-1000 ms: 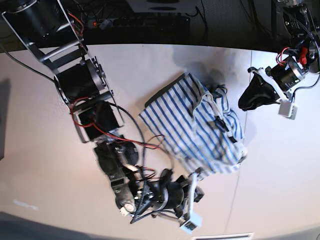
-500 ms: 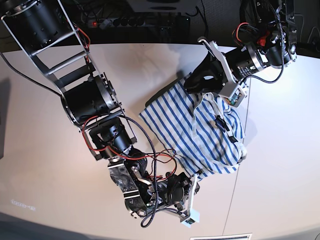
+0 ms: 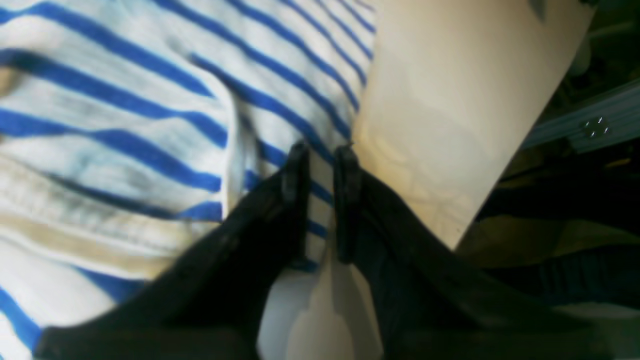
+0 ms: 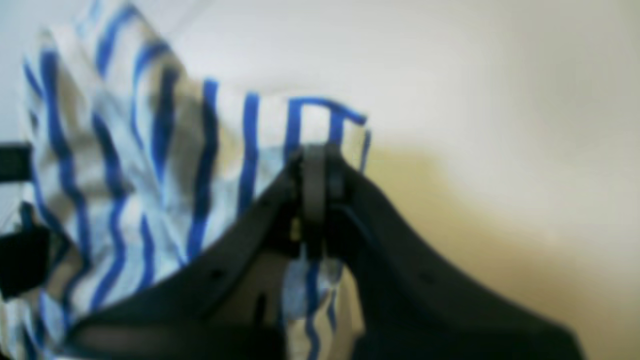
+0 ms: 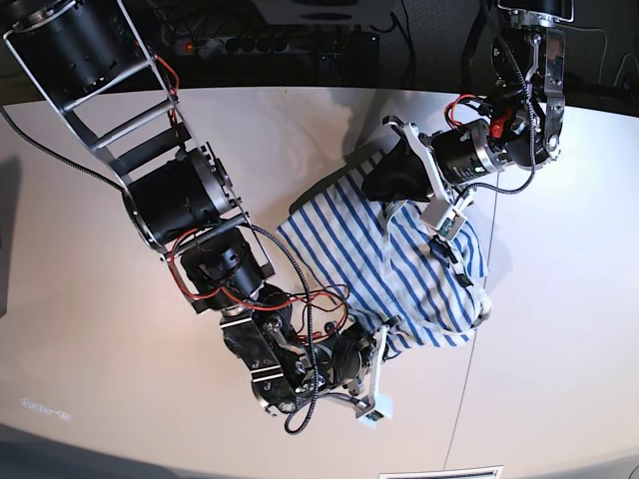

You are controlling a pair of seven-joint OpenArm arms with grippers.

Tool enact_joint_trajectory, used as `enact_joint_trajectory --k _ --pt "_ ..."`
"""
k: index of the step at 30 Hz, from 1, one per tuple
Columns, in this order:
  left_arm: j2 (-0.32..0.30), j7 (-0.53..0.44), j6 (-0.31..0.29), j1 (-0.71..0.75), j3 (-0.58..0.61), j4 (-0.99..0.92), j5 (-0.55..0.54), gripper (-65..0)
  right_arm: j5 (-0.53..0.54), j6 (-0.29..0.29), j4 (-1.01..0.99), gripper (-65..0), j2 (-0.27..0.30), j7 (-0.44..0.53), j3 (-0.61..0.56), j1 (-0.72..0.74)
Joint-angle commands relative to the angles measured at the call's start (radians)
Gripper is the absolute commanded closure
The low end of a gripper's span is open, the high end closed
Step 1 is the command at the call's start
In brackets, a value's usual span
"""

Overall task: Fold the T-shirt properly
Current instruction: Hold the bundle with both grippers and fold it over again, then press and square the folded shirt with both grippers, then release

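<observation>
The T-shirt (image 5: 399,269), white with thin blue stripes, lies crumpled in the middle of the table. My right gripper (image 5: 377,344) is at its near corner. In the right wrist view the right gripper (image 4: 315,155) is shut, with the striped hem of the T-shirt (image 4: 150,175) pinched between the black fingers. My left gripper (image 5: 371,188) hovers at the shirt's far edge. In the left wrist view the left gripper (image 3: 320,160) has a narrow gap between its fingers. Striped T-shirt (image 3: 125,110) cloth shows through the gap, right where the shirt's edge meets the table.
The white table (image 5: 100,299) reaches out on both sides of the shirt, with a seam (image 5: 467,389) at the near right. A power strip and cables (image 5: 280,45) lie beyond the back edge. The table's edge (image 3: 500,165) runs close to the left gripper.
The left arm has swung in from the far right side of the table to the shirt's far edge. The right arm has shifted slightly, still holding the near corner.
</observation>
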Motion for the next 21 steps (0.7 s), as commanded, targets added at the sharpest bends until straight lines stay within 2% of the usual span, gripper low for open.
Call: enact_joint_trajectory --k 1,8,13,18,21 --pt "-0.011 -0.022 -0.009 -0.015 -0.002 0.01 -0.02 -12.0 0.009 0.005 -0.001 0.0 -0.007 0.014 -0.014 0.038" --pt "-0.061 -0.022 -0.009 -0.026 -0.002 0.01 0.011 -12.0 0.01 0.005 -0.023 0.0 -0.005 -0.027 -0.123 -0.015" --pt "-0.154 -0.023 -0.009 -0.045 -0.002 0.01 0.022 -12.1 0.019 0.005 -0.017 0.0 0.007 -0.085 -0.123 -0.037" --pt "-0.25 -0.026 -0.009 -0.059 -0.002 0.01 0.03 -12.1 0.103 0.016 0.005 0.0 0.042 -0.142 -0.123 -0.042" --pt "-0.298 -0.063 -0.009 -0.064 -0.002 0.01 0.075 -12.1 0.174 0.018 0.056 0.0 0.065 -0.19 -0.123 -0.059"
